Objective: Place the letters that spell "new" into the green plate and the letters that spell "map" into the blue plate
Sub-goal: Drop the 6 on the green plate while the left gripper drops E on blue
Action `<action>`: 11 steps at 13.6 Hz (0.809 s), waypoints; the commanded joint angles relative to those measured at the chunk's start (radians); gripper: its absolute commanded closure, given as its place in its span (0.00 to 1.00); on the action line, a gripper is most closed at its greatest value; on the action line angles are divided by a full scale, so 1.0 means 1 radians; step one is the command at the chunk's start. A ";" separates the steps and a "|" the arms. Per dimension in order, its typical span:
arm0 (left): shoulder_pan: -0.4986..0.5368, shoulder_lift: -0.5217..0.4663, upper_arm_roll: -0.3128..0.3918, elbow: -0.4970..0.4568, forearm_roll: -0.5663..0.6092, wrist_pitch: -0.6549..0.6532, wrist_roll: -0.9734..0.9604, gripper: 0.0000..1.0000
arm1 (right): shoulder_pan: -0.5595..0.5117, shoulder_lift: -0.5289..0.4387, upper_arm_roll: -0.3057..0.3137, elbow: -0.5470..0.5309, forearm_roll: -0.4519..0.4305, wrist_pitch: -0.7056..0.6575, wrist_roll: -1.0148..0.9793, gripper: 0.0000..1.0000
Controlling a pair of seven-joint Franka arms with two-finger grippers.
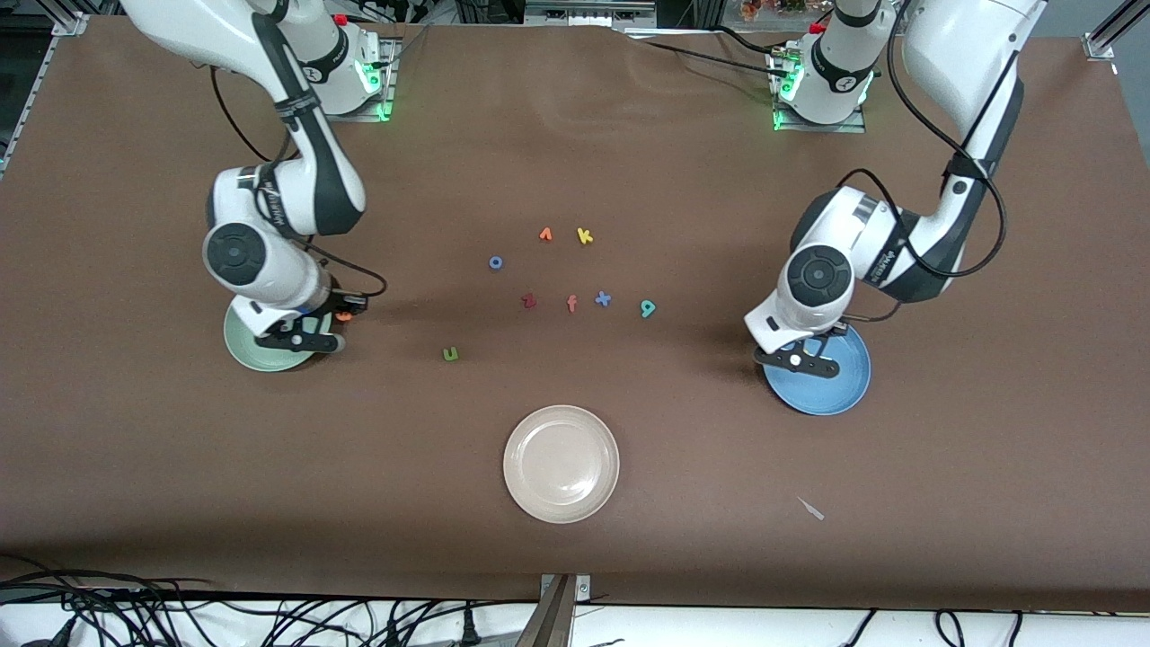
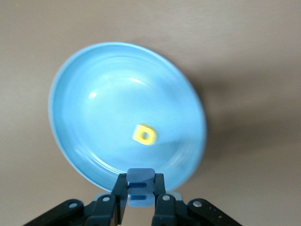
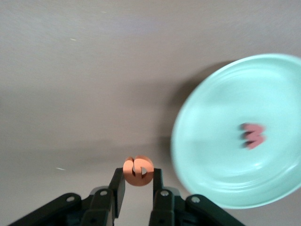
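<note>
Blue m (image 2: pixel 140 187) pinched in my left pincer (image 2: pixel 141 197), over the blue plate (image 2: pixel 84 89); yellow a (image 2: pixel 144 134) lies in that plate. Orange e (image 3: pixel 138 170) pinched in my right pincer (image 3: pixel 137 188), over table (image 1: pixel 809 180) just beside the green plate (image 3: pixel 207 141); pink w (image 3: pixel 253 135) lies in it. Green n (image 1: pixel 451 354) and teal p (image 1: pixel 648 308) sit on the table between the plates.

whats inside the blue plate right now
One yellow letter a lies in the blue plate. The left gripper holds the blue m over the plate's rim. In the front view the arm hides part of the plate.
</note>
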 commanded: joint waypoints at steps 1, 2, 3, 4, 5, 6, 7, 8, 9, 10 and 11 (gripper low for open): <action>0.101 0.053 -0.010 0.021 0.033 0.070 0.190 0.43 | 0.006 -0.026 -0.082 -0.046 -0.010 0.017 -0.192 0.84; 0.112 0.056 -0.013 0.023 0.026 0.075 0.244 0.00 | 0.003 -0.019 -0.108 -0.053 -0.009 0.041 -0.258 0.84; 0.113 0.053 -0.015 0.023 0.017 0.071 0.264 0.00 | -0.003 -0.013 -0.125 -0.068 -0.009 0.078 -0.303 0.84; 0.103 0.047 -0.018 0.023 0.016 0.063 0.263 0.00 | -0.006 -0.003 -0.136 -0.084 -0.009 0.112 -0.332 0.84; 0.103 0.041 -0.027 0.024 0.011 0.061 0.253 0.00 | -0.012 0.005 -0.140 -0.095 -0.009 0.135 -0.346 0.84; 0.103 0.032 -0.054 0.024 -0.016 0.043 0.234 0.00 | -0.012 0.007 -0.140 -0.098 -0.009 0.144 -0.349 0.82; 0.103 0.028 -0.076 0.029 -0.074 0.028 0.193 0.00 | -0.012 0.007 -0.140 -0.098 -0.009 0.144 -0.352 0.65; 0.099 0.028 -0.090 0.046 -0.130 0.025 0.153 0.00 | -0.012 0.007 -0.139 -0.093 0.004 0.140 -0.334 0.18; 0.091 0.028 -0.106 0.051 -0.173 0.025 0.127 0.00 | -0.012 0.007 -0.139 -0.089 0.010 0.135 -0.328 0.00; 0.090 0.028 -0.126 0.051 -0.226 0.025 0.081 0.00 | -0.012 0.005 -0.139 -0.082 0.011 0.132 -0.314 0.00; 0.090 0.030 -0.154 0.049 -0.265 0.025 0.024 0.00 | -0.011 0.001 -0.131 -0.081 0.011 0.126 -0.291 0.00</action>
